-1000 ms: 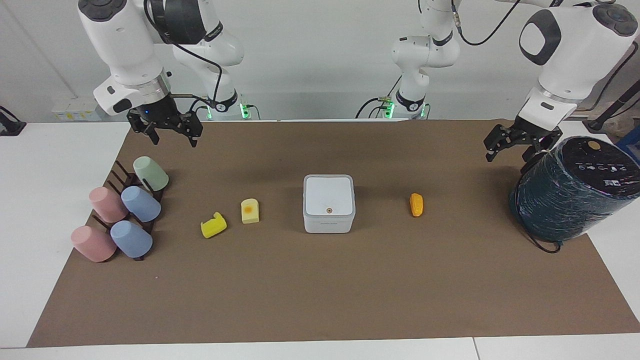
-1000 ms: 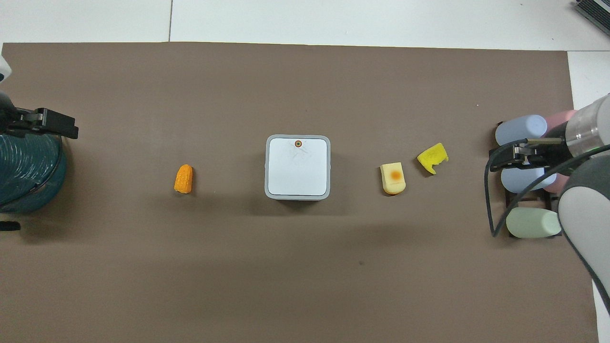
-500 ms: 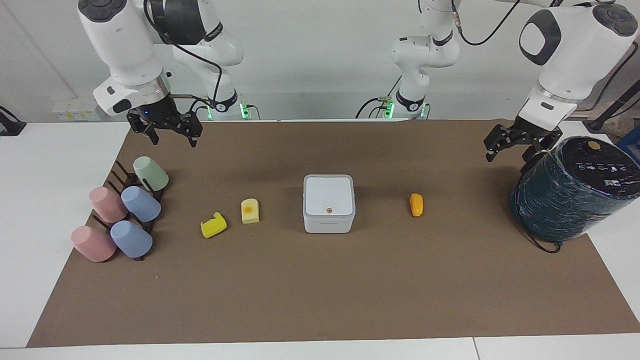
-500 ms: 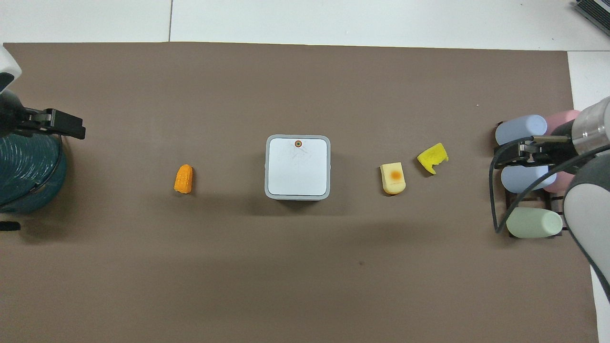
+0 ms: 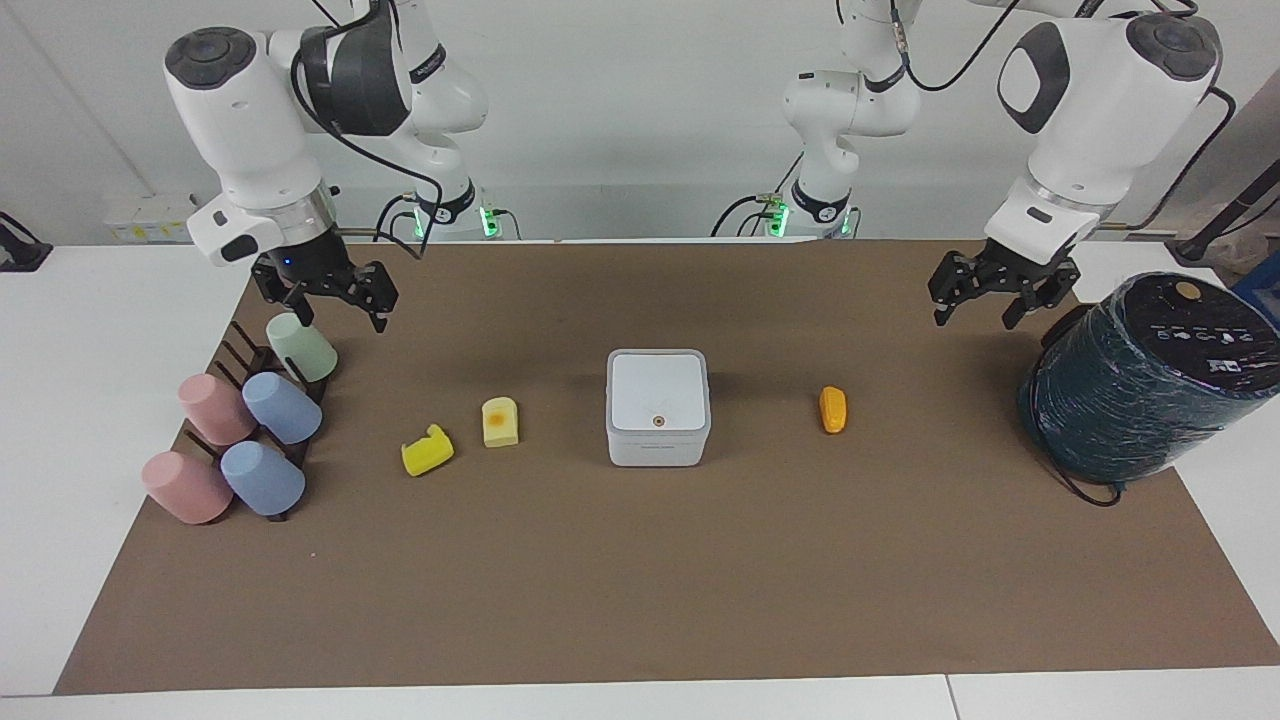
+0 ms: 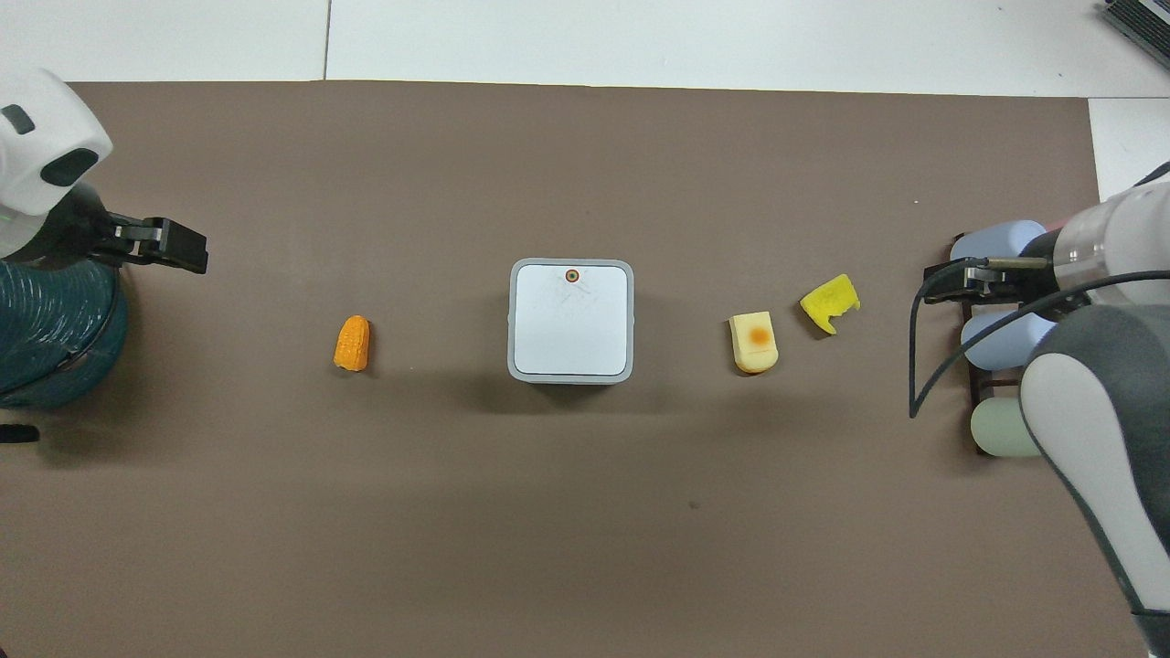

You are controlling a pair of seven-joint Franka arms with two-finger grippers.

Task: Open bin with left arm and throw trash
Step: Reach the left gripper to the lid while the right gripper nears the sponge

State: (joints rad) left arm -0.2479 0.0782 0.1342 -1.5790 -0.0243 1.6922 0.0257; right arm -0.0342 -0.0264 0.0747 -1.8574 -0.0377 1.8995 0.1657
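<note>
Both pincers were airborne. Left pincer [image 5: 972, 298] hung over bare mat beside the teal cylinder [image 5: 1140, 380], fingers spread, holding nothing; in the overhead view the whole pincer and its wrist showed. Right pincer [image 5: 325, 296] hung spread over the cup rack, well above the cups; its arm covered part of the cups [image 6: 1001, 283] from overhead. On the counter [image 5: 640, 560], the bin [image 5: 658, 405] sat mid-mat, lid down. Orange ribbed piece [image 5: 832, 409] lay toward the left arm's end. Pale block [image 5: 500, 421] and yellow chunk [image 5: 427, 451] lay toward the right arm's end, the chunk slightly farther from the robots.
</note>
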